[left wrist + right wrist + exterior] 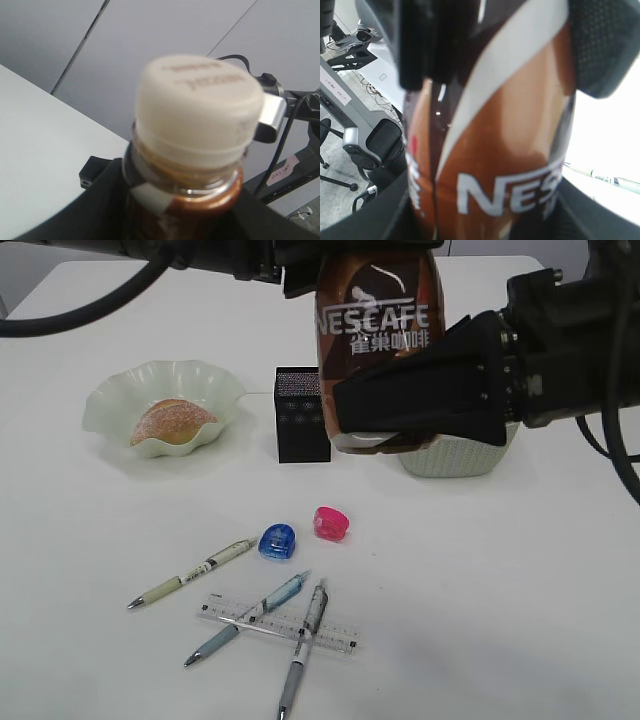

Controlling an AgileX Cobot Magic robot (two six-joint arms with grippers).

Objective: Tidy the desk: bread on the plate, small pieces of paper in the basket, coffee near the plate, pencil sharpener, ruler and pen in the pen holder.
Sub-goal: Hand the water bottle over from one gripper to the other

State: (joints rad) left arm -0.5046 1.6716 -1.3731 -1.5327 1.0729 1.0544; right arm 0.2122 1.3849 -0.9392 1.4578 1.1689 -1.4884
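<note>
Coffee [378, 310] clamped between both end effectors, above desk [500, 570].

Glossy plastic coffee [378, 310], black mesh pen holder [300, 415]

Bright, even light from above washes the desk [520, 580] nearly white in the exterior view; shadows under the pens and the plate [165, 408] are faint and soft. That view is sharp enough. In the left wrist view the cream cap of the coffee [197, 107] is blurred, its lettering smeared. The right wrist view is soft too, with glossy glare on the label and a blown-out white right side.
</note>
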